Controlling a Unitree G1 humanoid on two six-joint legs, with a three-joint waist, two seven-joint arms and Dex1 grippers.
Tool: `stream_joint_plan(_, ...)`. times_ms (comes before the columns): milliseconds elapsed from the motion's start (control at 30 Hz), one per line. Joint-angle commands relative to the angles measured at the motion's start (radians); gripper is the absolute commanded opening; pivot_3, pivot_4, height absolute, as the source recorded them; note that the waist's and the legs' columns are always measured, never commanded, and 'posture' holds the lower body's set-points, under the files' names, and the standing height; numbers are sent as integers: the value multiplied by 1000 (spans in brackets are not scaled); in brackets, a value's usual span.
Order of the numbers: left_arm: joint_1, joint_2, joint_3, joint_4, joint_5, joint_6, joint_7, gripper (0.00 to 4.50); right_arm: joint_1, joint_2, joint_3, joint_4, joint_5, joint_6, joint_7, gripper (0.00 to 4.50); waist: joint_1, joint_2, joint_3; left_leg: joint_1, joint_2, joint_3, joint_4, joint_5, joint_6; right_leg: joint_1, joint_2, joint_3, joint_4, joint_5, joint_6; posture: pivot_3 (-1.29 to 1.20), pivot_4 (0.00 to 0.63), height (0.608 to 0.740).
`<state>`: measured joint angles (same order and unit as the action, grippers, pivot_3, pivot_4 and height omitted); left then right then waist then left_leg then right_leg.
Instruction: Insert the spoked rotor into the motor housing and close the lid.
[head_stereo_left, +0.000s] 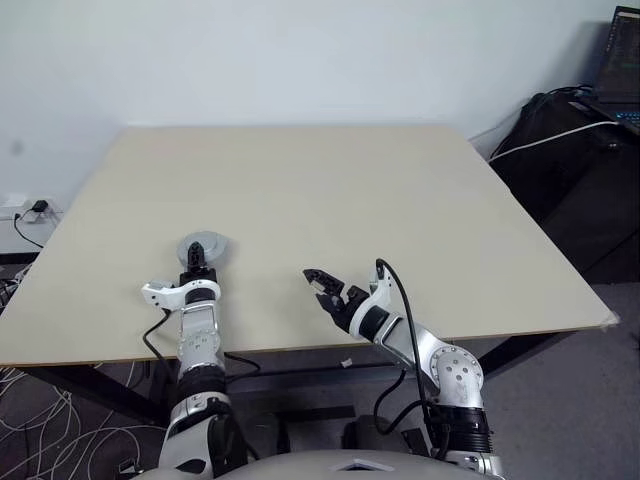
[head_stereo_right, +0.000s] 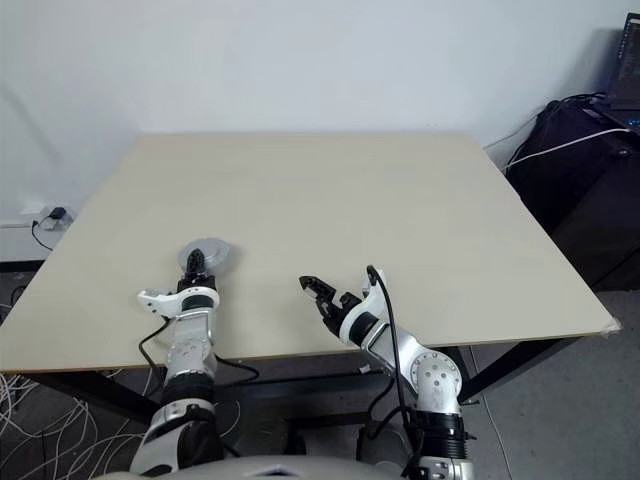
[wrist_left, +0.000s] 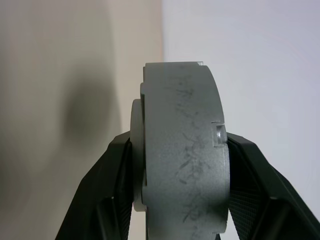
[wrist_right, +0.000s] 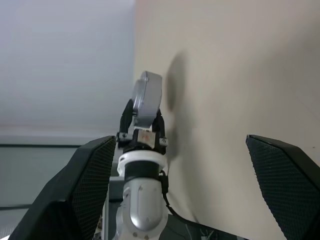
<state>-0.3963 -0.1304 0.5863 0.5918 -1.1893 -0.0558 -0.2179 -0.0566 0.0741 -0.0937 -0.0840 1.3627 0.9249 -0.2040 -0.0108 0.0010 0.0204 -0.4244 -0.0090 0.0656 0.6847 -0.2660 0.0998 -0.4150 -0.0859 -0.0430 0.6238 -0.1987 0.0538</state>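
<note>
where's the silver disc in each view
Left eye: the disc is at lower left over the table, held by the left tool.
Right eye: lower left again.
Left wrist: edge-on at centre, between that tool's fingers.
Right wrist: left of centre, above the left arm.
Shared landmark: the tan table.

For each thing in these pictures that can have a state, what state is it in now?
Left gripper: shut on the disc.
Disc: grey, held flat between the two fingers, above the table.
Right gripper: open, holding nothing, over the table's near edge.
</note>
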Motion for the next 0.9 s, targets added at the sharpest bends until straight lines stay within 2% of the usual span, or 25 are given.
stream_joint_plan(33,-62,-4,36,19,34,-51,-4,2117,-13,18,1,-33,8,-4,14,4500,0,0,0,0,0,0,0,0,0,0,0,0,0,0,0,0,0,740)
stream_joint_plan(467,-107,12,78,80,182,-135,156,2117,-15,21,3,-29,8,-6,19,4500,0,-1,0,3,0,0,0,0,0,3,0,1,0,0,0,0,0,740)
stream_joint_plan(500,-107,11,79,80,193,-138,168,2832,-15,21,3,-28,8,-6,20,4500,-1,-1,0,5,0,0,0,0,0,4,0,0,0,0,0,0,0,740)
stream_joint_plan(567,-105,9,79,79,210,-144,185,3310,-15,20,5,-29,7,-6,21,4500,-1,-1,0,7,1,1,0,0,0,5,0,0,0,0,0,0,0,740)
stream_joint_plan(667,-101,4,80,68,229,-142,202,4310,-13,21,6,-30,5,-7,22,4500,-1,0,-1,11,1,1,-1,-3,-5,5,-1,0,0,0,0,0,0,740)
stream_joint_plan(700,-99,2,79,65,237,-143,208,4444,-13,22,6,-31,5,-8,22,4500,-2,1,-1,12,1,1,-1,-3,-5,5,-1,0,0,0,0,0,0,740)
stream_joint_plan(900,-24,-45,50,-58,278,-112,283,4444,-5,24,4,-34,2,-12,22,4500,-4,1,-2,11,1,1,-2,-3,-5,4,-2,1,0,1,0,0,0,740)
